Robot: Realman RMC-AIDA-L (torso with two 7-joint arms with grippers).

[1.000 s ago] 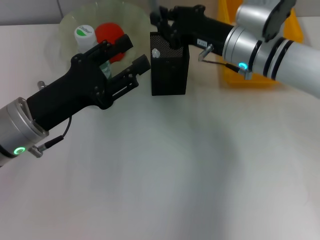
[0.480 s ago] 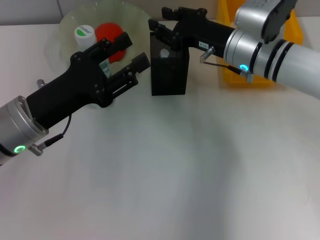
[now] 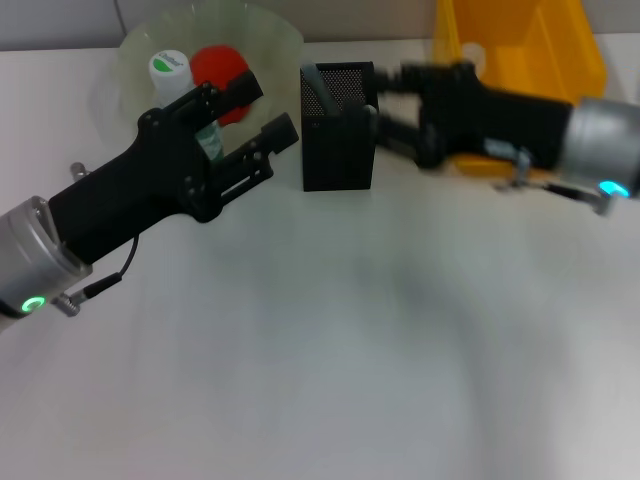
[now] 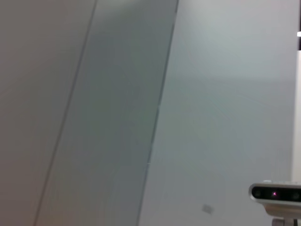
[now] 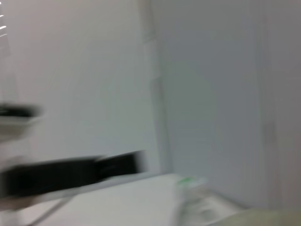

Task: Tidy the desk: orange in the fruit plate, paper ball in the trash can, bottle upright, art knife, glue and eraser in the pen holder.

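On the white desk [image 3: 330,340], the black mesh pen holder [image 3: 338,130] stands at the back centre, with the slim pale art knife showing inside it. My right gripper [image 3: 386,106] is blurred, open and empty, just right of the pen holder. My left gripper [image 3: 268,108] is open and empty, held above the desk left of the pen holder. Behind it the bottle [image 3: 170,72] stands upright by the pale-green fruit plate [image 3: 270,35], which holds the orange [image 3: 216,66]. The yellow trash can [image 3: 520,45] is at the back right. The paper ball is in it, and the eraser is not in view.
The left arm's black body partly covers the bottle and the plate's front rim. The right arm stretches across the front of the trash can. Both wrist views show a pale wall, with a small camera unit [image 4: 275,193] in the left one.
My right gripper has pulled away from above the pen holder, to the right and a little up. The left arm has barely moved.
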